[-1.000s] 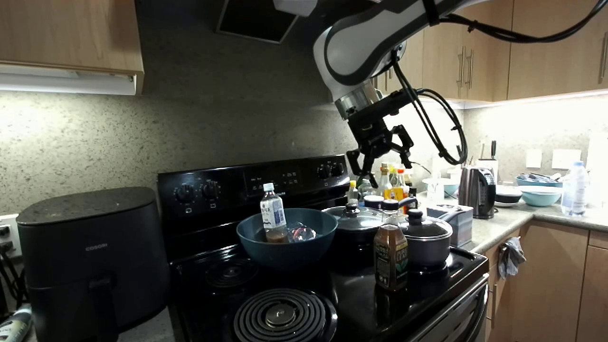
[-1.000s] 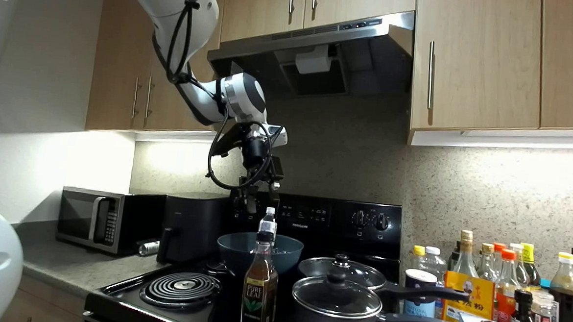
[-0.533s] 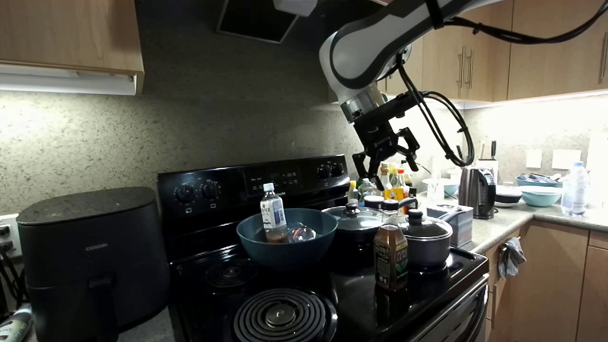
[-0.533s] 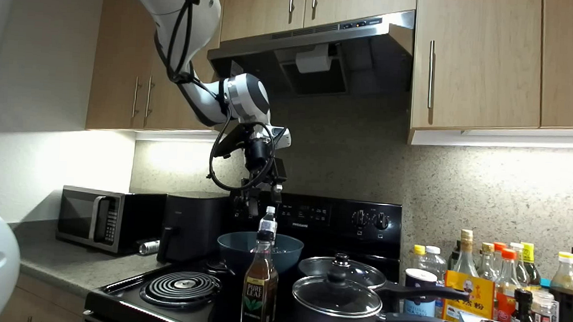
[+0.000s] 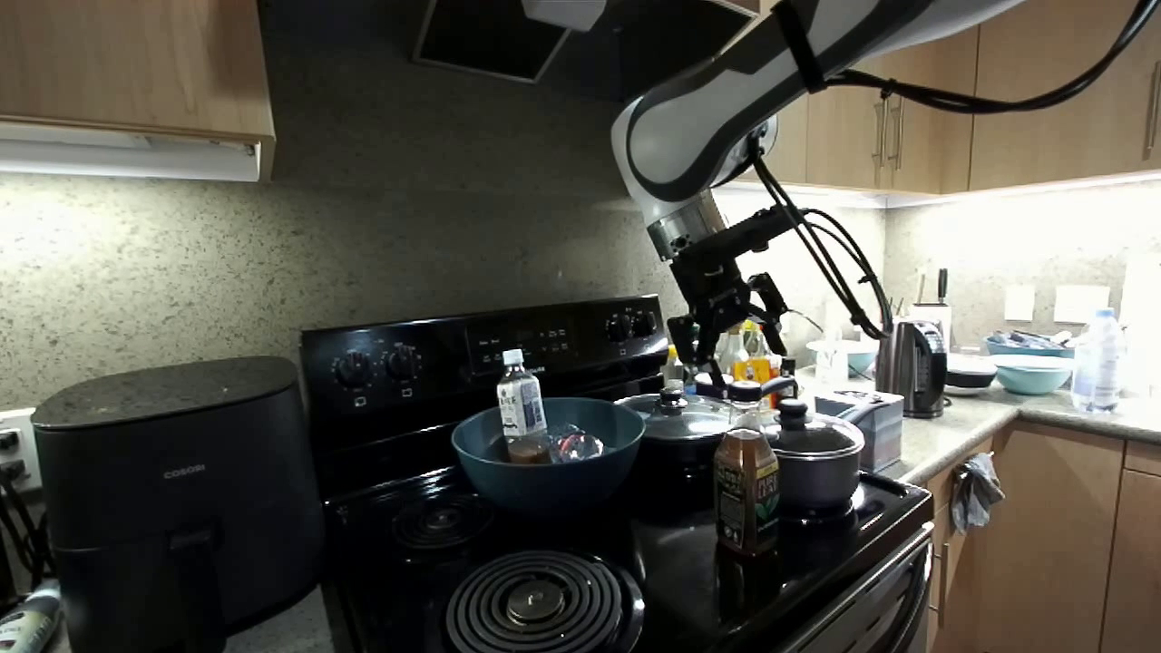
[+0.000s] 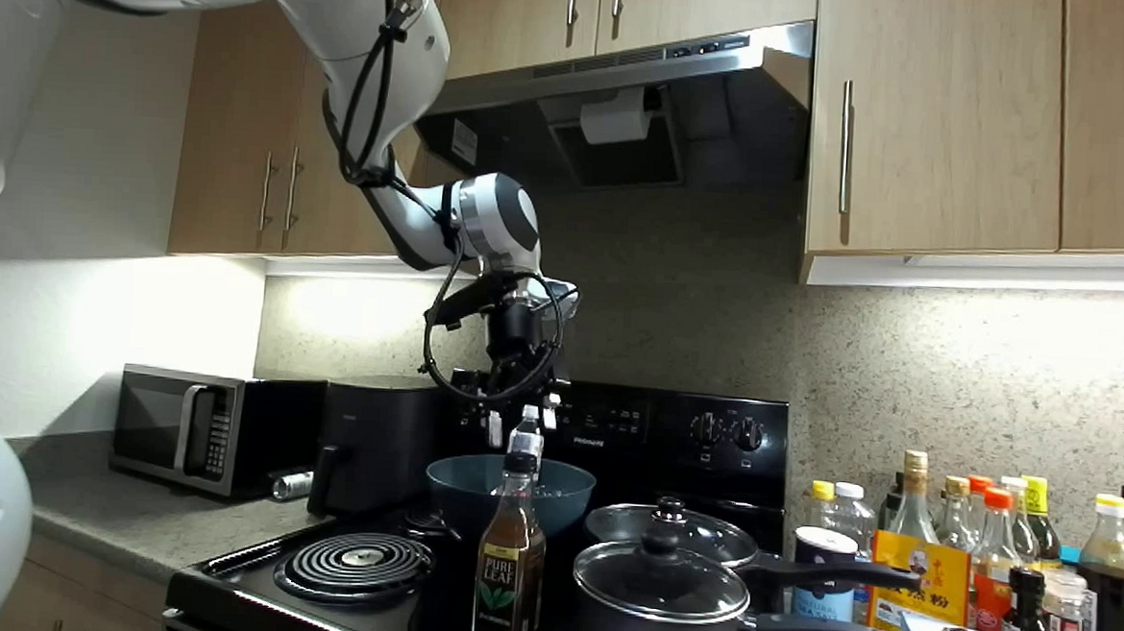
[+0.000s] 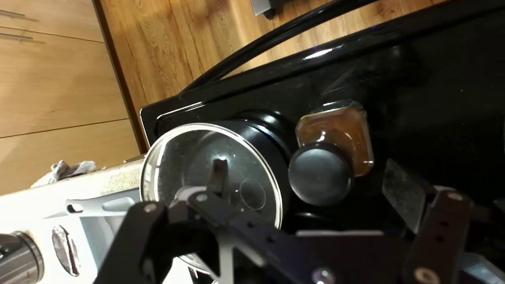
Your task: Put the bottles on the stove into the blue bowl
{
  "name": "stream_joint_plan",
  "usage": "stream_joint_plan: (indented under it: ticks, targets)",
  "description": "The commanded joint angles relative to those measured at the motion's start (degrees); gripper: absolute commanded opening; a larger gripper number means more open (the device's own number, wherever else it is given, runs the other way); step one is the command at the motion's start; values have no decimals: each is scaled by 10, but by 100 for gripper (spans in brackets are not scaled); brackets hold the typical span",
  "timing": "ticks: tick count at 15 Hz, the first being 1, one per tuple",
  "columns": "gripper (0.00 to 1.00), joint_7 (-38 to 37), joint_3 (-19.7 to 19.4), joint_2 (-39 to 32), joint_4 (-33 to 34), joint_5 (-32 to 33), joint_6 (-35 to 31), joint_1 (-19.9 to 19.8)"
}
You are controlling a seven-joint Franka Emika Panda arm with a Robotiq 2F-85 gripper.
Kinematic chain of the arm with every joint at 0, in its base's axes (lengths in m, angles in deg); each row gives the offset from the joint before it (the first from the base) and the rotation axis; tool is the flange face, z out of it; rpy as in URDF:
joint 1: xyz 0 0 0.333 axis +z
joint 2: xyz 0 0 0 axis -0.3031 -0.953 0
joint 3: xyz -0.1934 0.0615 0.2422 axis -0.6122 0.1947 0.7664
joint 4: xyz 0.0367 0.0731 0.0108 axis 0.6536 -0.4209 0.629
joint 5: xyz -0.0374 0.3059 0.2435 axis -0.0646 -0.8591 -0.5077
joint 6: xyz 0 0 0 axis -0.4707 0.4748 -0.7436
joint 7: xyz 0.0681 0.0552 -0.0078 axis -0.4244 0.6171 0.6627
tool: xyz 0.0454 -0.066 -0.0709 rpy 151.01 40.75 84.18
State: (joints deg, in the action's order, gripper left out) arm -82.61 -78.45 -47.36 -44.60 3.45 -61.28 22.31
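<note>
Hovering, pincer (image 5: 747, 360) spread apart, brown bottle (image 5: 746, 497) upright on stove (image 5: 673, 571), wood floor (image 7: 169, 43) (wrist view only)

Black air fryer (image 5: 181, 494) beside a microwave (image 6: 214, 434), lidded saucepan (image 5: 816, 472), steel kettle (image 5: 905, 367).

From here I make out a kitchen: a coil-burner stove (image 5: 671, 580), a range hood (image 6: 623, 64) over it, wood-toned cabinets (image 6: 957, 115), a microwave (image 6: 214, 432) and a metallic kettle (image 5: 907, 367).
</note>
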Motion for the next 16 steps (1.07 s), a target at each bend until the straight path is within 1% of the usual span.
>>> stream_joint_plan:
  ticks: [1,4,8,13,15,16]
  targets:
    - [100,-8,1,-4,1,12,-11,-3]
    - [100,-20,-1,-6,1,28,-27,-2]
    - [100,40,1,-30,11,-1,-5,-7]
    - [100,133,4,-56,25,-42,39,-9]
    - [73,159,4,-68,35,-48,55,-9]
    - [67,168,3,-72,40,-48,62,-9]
